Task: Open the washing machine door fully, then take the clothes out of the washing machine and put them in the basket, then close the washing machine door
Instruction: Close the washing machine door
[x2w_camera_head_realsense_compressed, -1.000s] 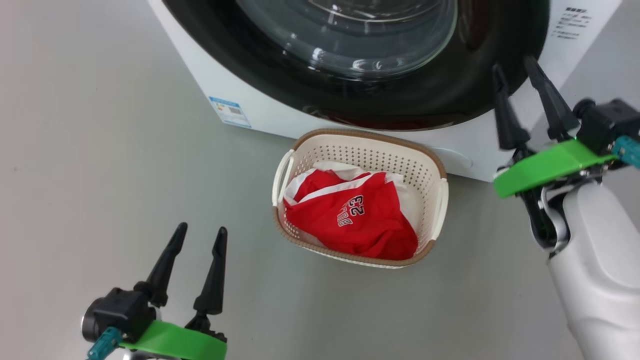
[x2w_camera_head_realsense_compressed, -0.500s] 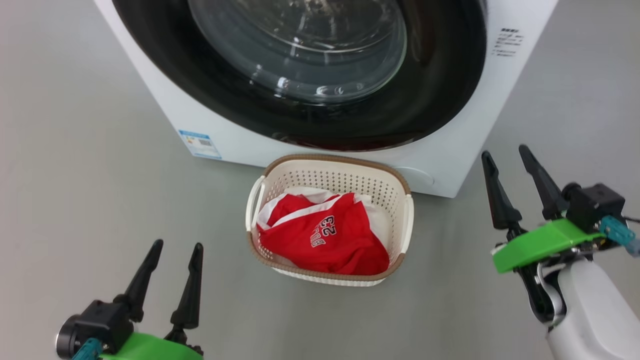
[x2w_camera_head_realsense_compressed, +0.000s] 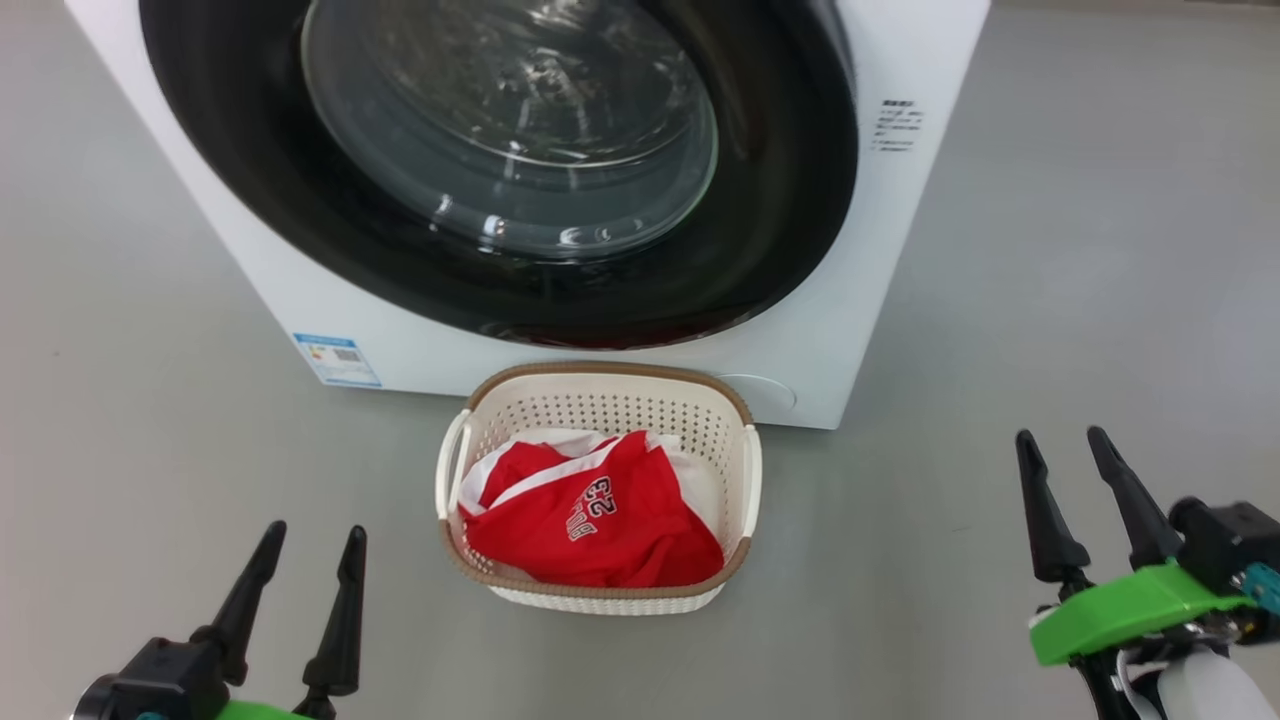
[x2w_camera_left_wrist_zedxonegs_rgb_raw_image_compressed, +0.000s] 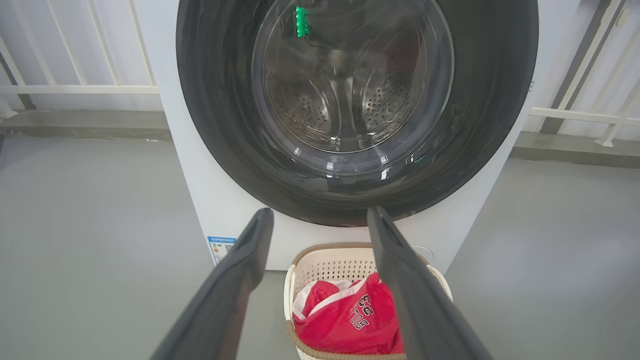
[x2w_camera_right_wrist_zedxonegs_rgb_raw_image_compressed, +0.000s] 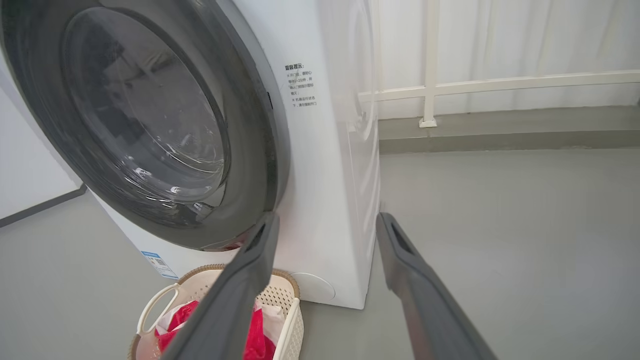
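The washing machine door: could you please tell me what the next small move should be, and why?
Probably just settle both arms at rest: the washing machine door looks shut flush on the washing machine, the clothes lie in the basket, and the left gripper and right gripper are open, empty and touching nothing.

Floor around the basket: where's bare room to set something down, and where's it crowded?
Bare floor between the washing machine, basket and left gripper; another bare patch right of the basket, up to the right gripper. Crowded: the basket sits close to the machine's front, and the clothes fill it.
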